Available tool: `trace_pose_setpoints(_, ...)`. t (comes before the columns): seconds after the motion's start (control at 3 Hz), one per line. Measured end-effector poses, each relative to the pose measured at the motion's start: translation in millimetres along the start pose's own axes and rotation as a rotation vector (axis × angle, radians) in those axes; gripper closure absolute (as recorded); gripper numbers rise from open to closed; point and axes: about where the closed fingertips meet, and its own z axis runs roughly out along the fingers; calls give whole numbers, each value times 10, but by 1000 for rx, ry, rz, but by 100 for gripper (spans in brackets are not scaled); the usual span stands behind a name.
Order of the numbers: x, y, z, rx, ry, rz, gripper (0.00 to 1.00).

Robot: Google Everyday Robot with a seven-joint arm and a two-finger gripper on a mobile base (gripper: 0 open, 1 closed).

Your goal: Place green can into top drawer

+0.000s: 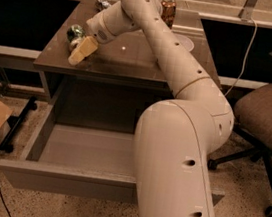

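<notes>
The hand (79, 54) is seen low over the left side of the table (132, 62), just beside the can (75, 32), which sits on the table near its left edge; the hand is open; whether the can is touched cannot be told. The drawer (90, 149) is pulled out below the table with nothing seen inside. A brown can (167, 11) and a silver can (101, 3) are noted at the table's back, and a chair (268, 119) at the right.
</notes>
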Motion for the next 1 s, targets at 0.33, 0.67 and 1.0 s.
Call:
trace_pose_setpoints(0.33, 2, -20, 66, 28, -13, -3, 0)
trace_pose_setpoints(0.67, -12, 14, 148, 47, -31, 14, 4)
trace_pose_setpoints(1.0, -6, 46, 175, 61, -39, 33, 27)
